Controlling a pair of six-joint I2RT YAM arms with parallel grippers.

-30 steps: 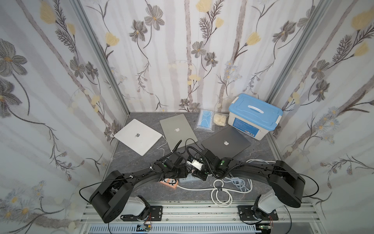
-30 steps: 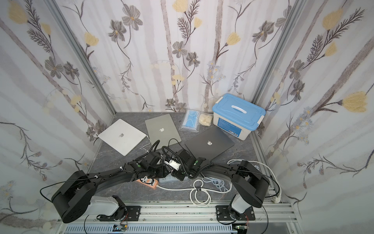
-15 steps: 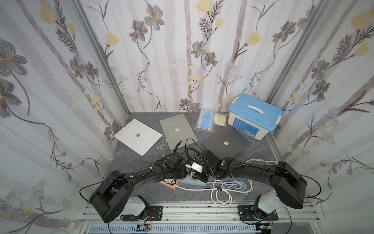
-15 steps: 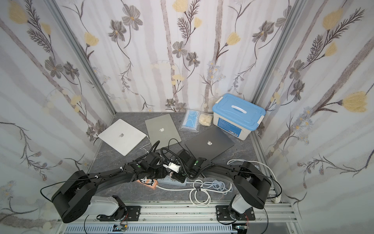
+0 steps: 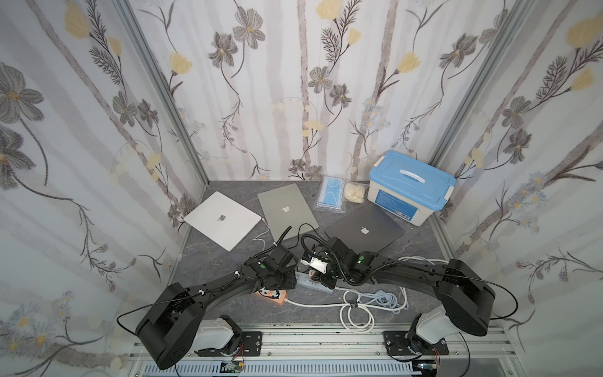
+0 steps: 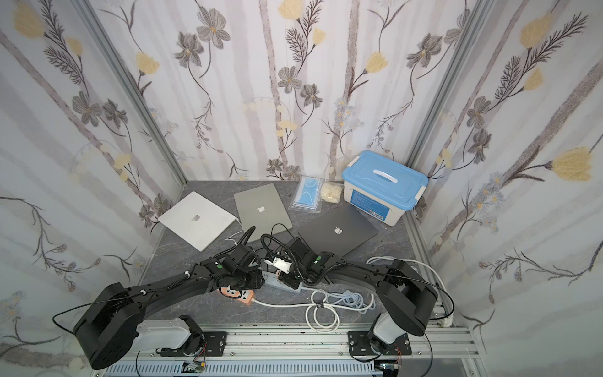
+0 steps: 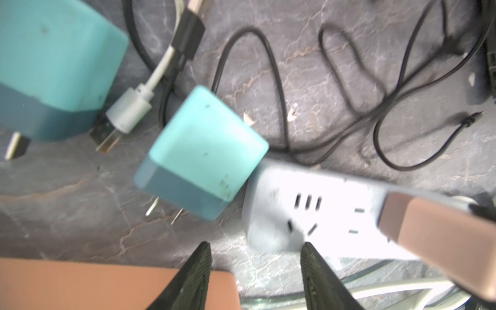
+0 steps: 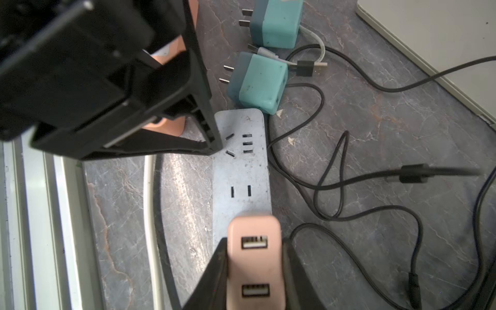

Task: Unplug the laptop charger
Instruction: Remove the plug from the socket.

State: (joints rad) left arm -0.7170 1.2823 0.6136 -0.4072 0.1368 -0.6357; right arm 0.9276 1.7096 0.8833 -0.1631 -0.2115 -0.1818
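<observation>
Right gripper [image 8: 255, 241] closed on the pink USB charger [image 8: 253, 268], one finger flat against each side; its two USB ports face the wrist camera. The charger stands near the middle of the grey power strip [image 8: 241, 166]. Cannot tell whether its prongs sit fully in the socket. The strip's other sockets are bare. Left gripper [image 7: 255, 243] spread moderately wide, holding nothing. One fingertip [image 7: 312, 268] is at the strip's end corner, and the other is over the table [image 7: 322, 80] beside an orange power strip [image 7: 107, 284]. Whether that fingertip presses on the grey strip is unclear. Two teal adapters lie loose on the table with prongs exposed. The nearer teal adapter [image 8: 264, 83] is at the strip's end corner, apparently touching. The farther teal adapter [image 8: 276, 24] is just beyond it. A thin black cable [image 8: 330, 171] loops alongside the strip. In both top views the grippers meet low at front centre. Behind them are three closed laptops: the white laptop [image 5: 222, 218], the silver laptop [image 5: 287, 212] and the dark grey laptop [image 5: 363, 230]. A blue-lidded storage box [image 5: 411, 186] sits in the back right corner with a face mask packet [image 5: 329, 196] beside it. A coiled white cord [image 5: 359, 310] lies at the front.
</observation>
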